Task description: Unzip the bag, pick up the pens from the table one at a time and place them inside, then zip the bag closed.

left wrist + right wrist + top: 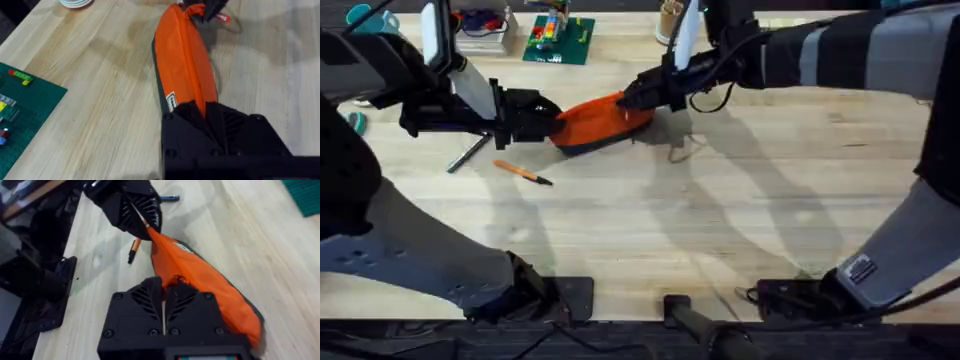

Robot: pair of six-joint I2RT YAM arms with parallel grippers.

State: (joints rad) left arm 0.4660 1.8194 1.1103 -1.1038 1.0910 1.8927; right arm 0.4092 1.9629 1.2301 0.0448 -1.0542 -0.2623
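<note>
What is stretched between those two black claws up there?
The orange bag, zipper shut, pinched at one end by the left gripper and at the other by the right gripper, seen from overhead.

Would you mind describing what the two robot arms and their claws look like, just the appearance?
Both arms have grey link segments with black joints and black cabling. The left claw and right claw are black, with blocky bodies carrying fan-shaped ribbed vents and small screws. The right arm's lower link bears a small white label.

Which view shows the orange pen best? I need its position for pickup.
Overhead: the whole orange pen lies on the table, clear of the bag. The right wrist view catches it partly, behind the left gripper.
</note>
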